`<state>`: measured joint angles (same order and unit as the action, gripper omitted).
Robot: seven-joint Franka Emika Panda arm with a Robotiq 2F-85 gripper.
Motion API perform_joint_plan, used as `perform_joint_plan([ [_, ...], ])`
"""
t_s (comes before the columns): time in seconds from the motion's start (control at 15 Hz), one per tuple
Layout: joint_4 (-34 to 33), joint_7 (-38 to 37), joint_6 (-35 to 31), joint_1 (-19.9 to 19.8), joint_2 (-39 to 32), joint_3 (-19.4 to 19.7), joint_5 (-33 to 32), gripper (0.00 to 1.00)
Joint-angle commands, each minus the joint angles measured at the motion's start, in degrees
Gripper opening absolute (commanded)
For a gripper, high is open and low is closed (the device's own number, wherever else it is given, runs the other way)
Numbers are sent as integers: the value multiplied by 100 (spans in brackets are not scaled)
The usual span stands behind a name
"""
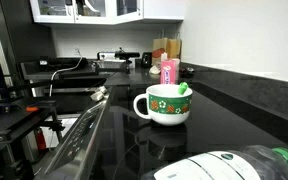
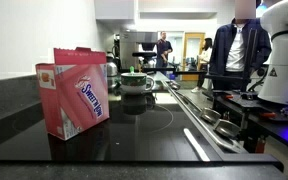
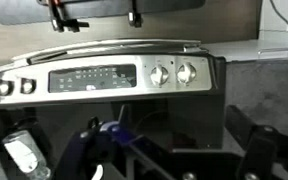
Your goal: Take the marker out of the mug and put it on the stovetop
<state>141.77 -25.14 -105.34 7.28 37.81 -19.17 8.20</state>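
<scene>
Along the bottom of the wrist view, the black Robotiq gripper (image 3: 169,158) is a murky dark shape, and its jaws are parted. This view shows the stainless-steel control panel (image 3: 104,78) with four round knobs (image 3: 160,73).

In an exterior view, one slim marker with a bright green end (image 1: 183,89) leans inside one wide white flowered mug (image 1: 162,104) at frame centre. In an exterior view, one pink carton (image 2: 74,92) stands at left on the glossy black glass stovetop (image 2: 154,122).
</scene>
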Motion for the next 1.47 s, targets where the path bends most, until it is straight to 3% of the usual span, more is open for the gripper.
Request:
perform_joint_plan([
  [0.0,-11,-18,10,35,-10,31,-22,100],
  [0.33,-12,-18,10,34,-10,31,-22,100],
  [0.53,15,-1006,-467,-308,-142,-145,8,100],
  [1.07,335,-2517,-2581,-1366,-1377,157,-382,100],
  [1.33,213,-3458,-3499,-1877,-2261,466,-947,100],
  [1.4,149,-3838,-3648,-1976,-2463,505,-1187,96],
])
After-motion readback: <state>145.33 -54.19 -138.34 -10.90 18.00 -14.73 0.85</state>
